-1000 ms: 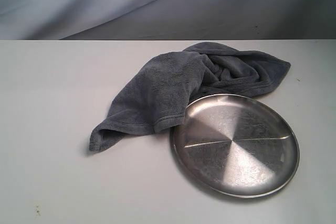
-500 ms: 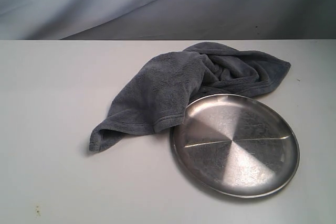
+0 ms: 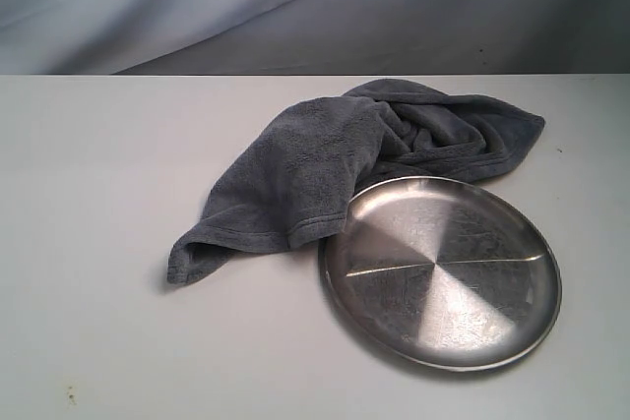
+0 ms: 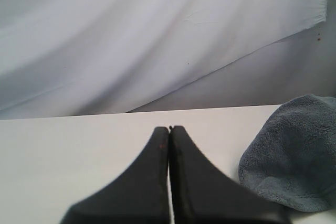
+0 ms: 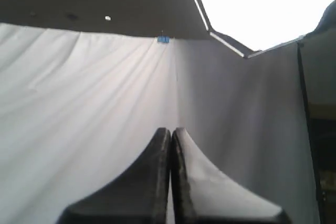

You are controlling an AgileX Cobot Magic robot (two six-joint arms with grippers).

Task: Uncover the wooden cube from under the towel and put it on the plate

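A dark grey-blue towel point(image 3: 345, 159) lies bunched on the white table, one hem draped over the far-left rim of the round silver plate point(image 3: 443, 272). The wooden cube is hidden; the towel bulges where something may lie beneath. Neither gripper appears in the exterior view. In the left wrist view my left gripper point(image 4: 169, 128) is shut with nothing in it, well above the table, and a fold of the towel point(image 4: 294, 150) lies off to one side. My right gripper point(image 5: 170, 129) is shut and empty, pointing at the white backdrop curtain.
The white table point(image 3: 98, 194) stretches bare to the left of the towel and in front of the plate. A pale curtain point(image 3: 295, 7) hangs behind the table's far edge.
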